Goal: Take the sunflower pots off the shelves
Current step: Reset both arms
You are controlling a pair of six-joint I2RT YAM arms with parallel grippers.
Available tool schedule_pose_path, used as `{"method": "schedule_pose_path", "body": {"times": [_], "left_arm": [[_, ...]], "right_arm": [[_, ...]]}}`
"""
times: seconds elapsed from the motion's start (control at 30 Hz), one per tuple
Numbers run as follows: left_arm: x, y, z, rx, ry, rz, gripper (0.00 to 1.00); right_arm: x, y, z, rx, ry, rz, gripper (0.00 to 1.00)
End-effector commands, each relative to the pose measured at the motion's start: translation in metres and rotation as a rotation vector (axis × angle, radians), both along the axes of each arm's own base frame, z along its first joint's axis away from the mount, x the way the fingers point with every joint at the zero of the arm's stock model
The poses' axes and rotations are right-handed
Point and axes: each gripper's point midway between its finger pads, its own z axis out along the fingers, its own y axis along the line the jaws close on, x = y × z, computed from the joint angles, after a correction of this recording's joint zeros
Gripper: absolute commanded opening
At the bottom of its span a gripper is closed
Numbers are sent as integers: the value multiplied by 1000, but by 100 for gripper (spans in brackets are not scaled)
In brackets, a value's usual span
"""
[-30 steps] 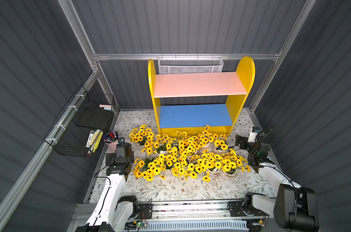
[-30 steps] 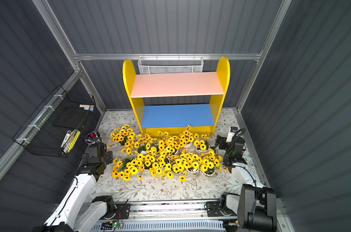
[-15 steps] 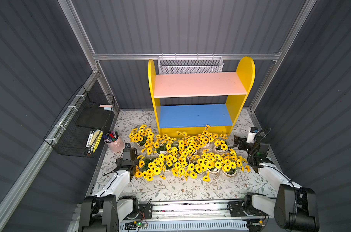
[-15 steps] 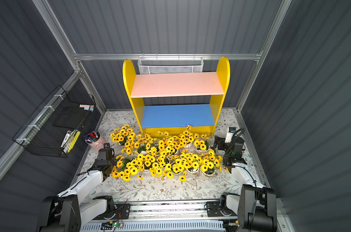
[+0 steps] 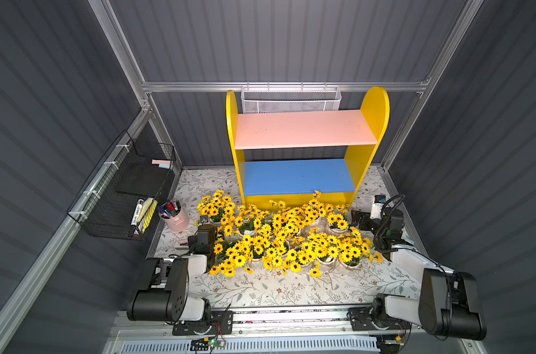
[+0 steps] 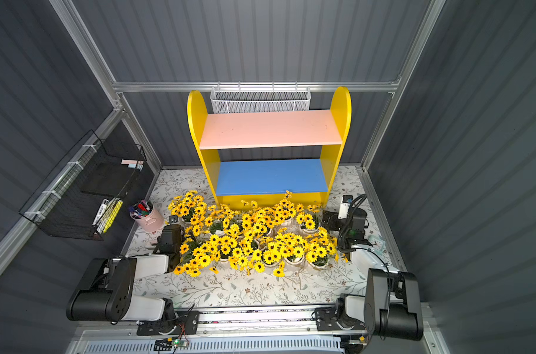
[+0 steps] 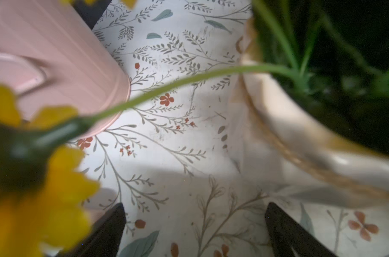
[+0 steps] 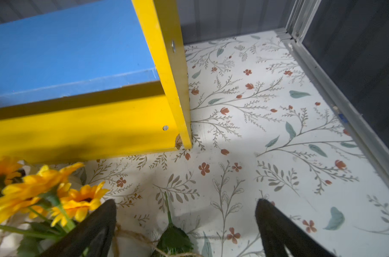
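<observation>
No text legible anywhere. Closest thing: the white marker (image 5: 137,211) in the black wire rack (image 5: 107,199), left of frame in both top views, carries dark print on its barrel, too small to read. Wrist views show no lettering.

Both top views look down from high up at the front, facing the back wall (image 5: 276,46), and take in the whole surface (image 5: 291,291) and the shelves (image 5: 303,128). The left wrist camera sits low and close, beside a pink cup (image 7: 55,55) and a sunflower pot (image 7: 289,142). The right wrist camera looks low at the shelves' blue board (image 8: 66,55), which both top views also show.
</observation>
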Motion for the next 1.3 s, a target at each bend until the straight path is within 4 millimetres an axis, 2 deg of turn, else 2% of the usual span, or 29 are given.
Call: {"method": "schedule_pose_path", "body": {"times": [0.0,0.3,0.37,0.47,0.57,0.63,0.87,1.27], "left_arm": [[-6,-9,-17,26,51,-75,99],[2,-15,-37,25,34,-120,99],[8,-17,-42,26,34,-132,99],[6,-19,-43,18,54,-141,99],[13,-22,-43,15,64,-165,99],[12,-22,-45,11,94,-163,99],[17,-24,-47,5,134,-172,100],[20,-26,-49,3,181,-184,99]], "right_arm": [[6,5,4,-14,-54,35,99],[11,-6,9,-24,-119,-36,99],[16,-2,4,-10,-118,-11,99],[14,-2,-3,-19,-149,-22,99],[15,-5,-10,-23,-138,-52,99],[21,0,-16,-31,-140,-23,99],[25,7,-19,-100,-102,-30,99],[26,9,-19,-105,-96,-21,99]]}}
